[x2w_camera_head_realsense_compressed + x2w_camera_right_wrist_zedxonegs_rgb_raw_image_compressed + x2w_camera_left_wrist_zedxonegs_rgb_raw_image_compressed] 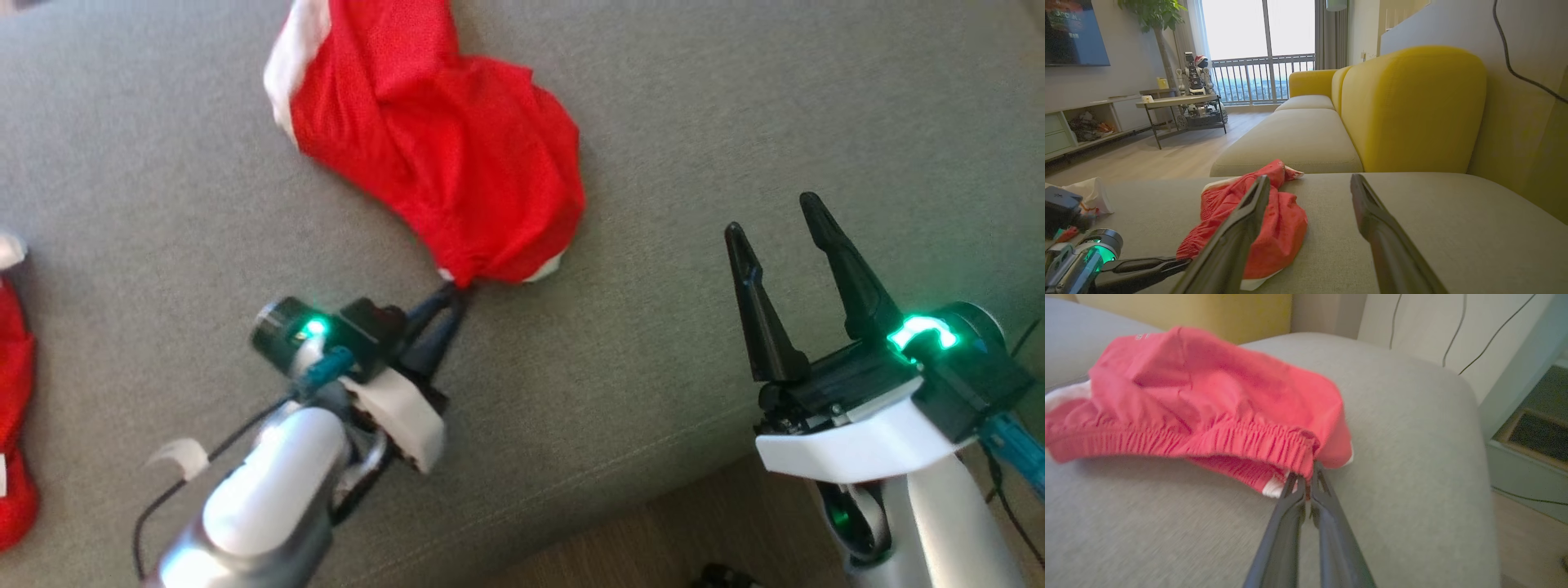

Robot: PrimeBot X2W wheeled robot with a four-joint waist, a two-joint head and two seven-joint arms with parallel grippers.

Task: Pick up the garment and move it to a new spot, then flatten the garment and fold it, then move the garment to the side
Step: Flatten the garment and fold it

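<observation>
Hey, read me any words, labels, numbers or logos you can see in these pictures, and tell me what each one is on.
No text is legible.
On the red garment, a pale mark near its top edge, left wrist view: too blurred to read.
On the dark screen on the wall, right wrist view: faint writing, too small to read.

The garment (441, 139) runs off the head view's edge at 12 o'clock; another red cloth (15, 392) is cut off at 9 o'clock. The left gripper (1306, 478) tips vanish in the garment's folds, in a blurred wrist view. One right gripper (1309, 179) finger hides part of the garment.
</observation>
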